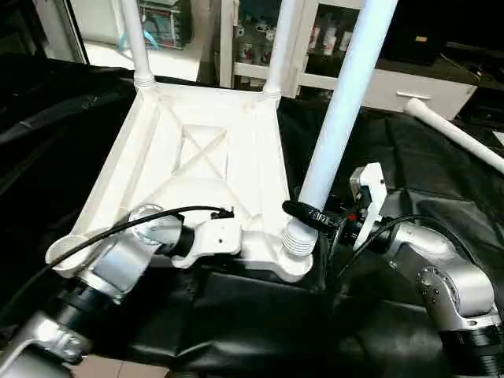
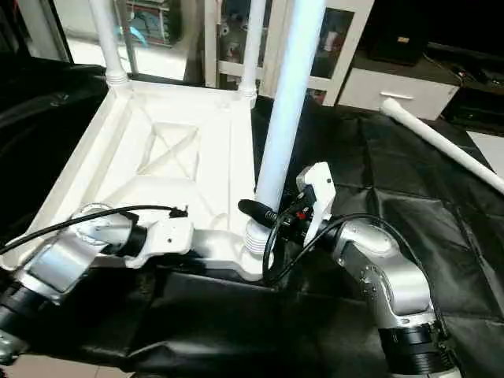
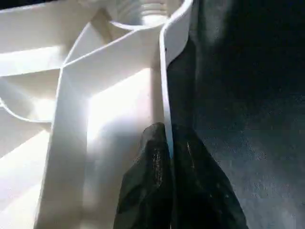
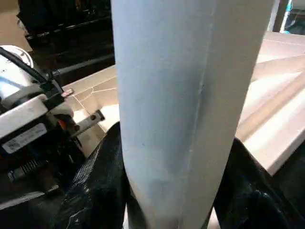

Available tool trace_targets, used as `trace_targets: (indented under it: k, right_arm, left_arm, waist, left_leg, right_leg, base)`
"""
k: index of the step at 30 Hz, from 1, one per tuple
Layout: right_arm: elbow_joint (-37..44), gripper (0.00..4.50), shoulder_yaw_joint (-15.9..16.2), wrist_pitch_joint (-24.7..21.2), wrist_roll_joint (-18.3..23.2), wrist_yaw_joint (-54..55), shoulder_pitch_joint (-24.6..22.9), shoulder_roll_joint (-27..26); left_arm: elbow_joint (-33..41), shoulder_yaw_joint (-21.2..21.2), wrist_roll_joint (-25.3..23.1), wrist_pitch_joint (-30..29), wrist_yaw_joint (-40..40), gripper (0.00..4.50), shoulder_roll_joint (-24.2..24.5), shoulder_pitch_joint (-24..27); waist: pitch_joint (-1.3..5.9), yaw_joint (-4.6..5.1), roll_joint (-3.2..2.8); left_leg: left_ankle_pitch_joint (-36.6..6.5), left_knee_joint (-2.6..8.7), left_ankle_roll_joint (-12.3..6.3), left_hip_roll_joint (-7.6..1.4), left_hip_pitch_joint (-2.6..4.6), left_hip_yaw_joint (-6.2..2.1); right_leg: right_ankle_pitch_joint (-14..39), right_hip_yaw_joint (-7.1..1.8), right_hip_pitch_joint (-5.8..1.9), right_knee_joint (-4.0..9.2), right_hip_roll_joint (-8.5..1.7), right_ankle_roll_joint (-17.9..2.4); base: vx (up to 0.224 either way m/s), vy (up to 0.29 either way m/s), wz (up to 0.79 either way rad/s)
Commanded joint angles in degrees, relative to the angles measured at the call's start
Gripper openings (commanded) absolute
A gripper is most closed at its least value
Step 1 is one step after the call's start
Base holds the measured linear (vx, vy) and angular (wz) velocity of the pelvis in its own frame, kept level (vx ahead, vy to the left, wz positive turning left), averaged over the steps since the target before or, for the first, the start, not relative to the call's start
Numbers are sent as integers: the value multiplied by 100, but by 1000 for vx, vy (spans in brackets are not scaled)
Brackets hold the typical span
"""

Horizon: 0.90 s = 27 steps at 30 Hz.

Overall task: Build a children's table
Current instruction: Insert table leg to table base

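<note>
In the left eye view, the white plastic ribbed tabletop (image 1: pixel 197 157) lies upside down at centre frame, the right end effector (image 1: pixel 315 216) clamped on a white tapered tube leg (image 1: pixel 339 118) in its lower-right socket, while the left wrist view shows the left end effector (image 3: pixel 169 176) pinched shut on the tabletop's thin rim.

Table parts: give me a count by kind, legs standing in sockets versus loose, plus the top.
Tabletop, upside down: 1
Legs standing in corner sockets: 3: far left leg, far right leg, near leg held by the right gripper
Loose leg lying on the black cover: 1
Total: 5 parts
</note>
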<state>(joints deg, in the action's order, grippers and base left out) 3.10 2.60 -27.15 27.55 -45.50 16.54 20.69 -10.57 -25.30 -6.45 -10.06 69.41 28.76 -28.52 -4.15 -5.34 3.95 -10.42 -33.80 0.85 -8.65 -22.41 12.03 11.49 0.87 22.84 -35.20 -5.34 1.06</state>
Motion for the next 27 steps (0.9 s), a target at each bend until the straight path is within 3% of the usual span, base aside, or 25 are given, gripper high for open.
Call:
trace_targets:
  k: [1, 3, 6, 8, 11, 18, 19, 27]
  right_arm:
    - [16, 182, -89, -27, 53, -33, 75, 50]
    - [25, 182, -82, -26, 44, -27, 67, 47]
    - [35, 182, -81, -26, 37, -21, 57, 46]
    - [51, 182, -83, -32, 40, -17, 50, 52]
    - [65, 182, -88, -33, 42, -20, 38, 63]
    - [72, 182, -122, -33, 54, -15, 43, 77]
    - [66, 182, -130, -29, 56, -10, 48, 76]
    - [11, 182, -143, -25, 45, 26, 101, 62]
  left_arm:
    - [-25, 4, 303, -43, -129, 62, -241, 115]
    - [-25, -6, 261, 70, -168, 63, -271, 84]
    - [-97, -35, 174, 256, -246, 71, -306, 36]
    - [-143, -57, 145, 266, -194, 71, -307, 16]
    - [-164, -76, 108, 272, -158, 71, -291, 18]
    - [-260, -176, -33, 240, -166, 71, -177, 30]
    - [-266, -172, -50, 201, -195, 43, -181, 38]
    - [-293, -187, -105, 183, -243, 3, -134, 64]
  waist:
    - [288, 11, 15]
    - [295, 12, 8]
    - [311, 20, 23]
    - [321, 26, 30]
    - [322, 25, 22]
    - [304, 27, 15]
    - [301, 27, 17]
    - [287, 29, 30]
  left_leg:
    - [-1404, 495, 106, -468, 220, -215]
    - [-1431, 499, 140, -466, 216, -222]
    - [-1248, 486, 97, -462, 200, -221]
    - [-1004, 463, -12, -452, 193, -212]
    - [-908, 448, -85, -452, 197, -202]
    - [-1199, 471, 26, -463, 219, -205]
    - [-1236, 477, 55, -466, 215, -208]
    - [-1289, 482, 81, -466, 214, -210]
  right_leg:
    - [1304, -176, -78, 421, -366, -1102]
    - [1316, -173, -78, 421, -366, -1085]
    - [918, -165, -95, 389, -345, -1093]
    - [552, -160, -113, 352, -338, -1158]
    - [407, -160, -117, 341, -335, -1232]
    - [806, -166, -100, 378, -339, -1198]
    - [858, -167, -101, 382, -346, -1188]
    - [994, -169, -87, 399, -348, -1136]
  base:
    - [0, 0, 0]
    - [0, 0, 0]
    - [0, 0, 0]
    - [0, 0, 0]
    - [0, 0, 0]
    - [0, 0, 0]
    - [0, 0, 0]
    - [0, 0, 0]
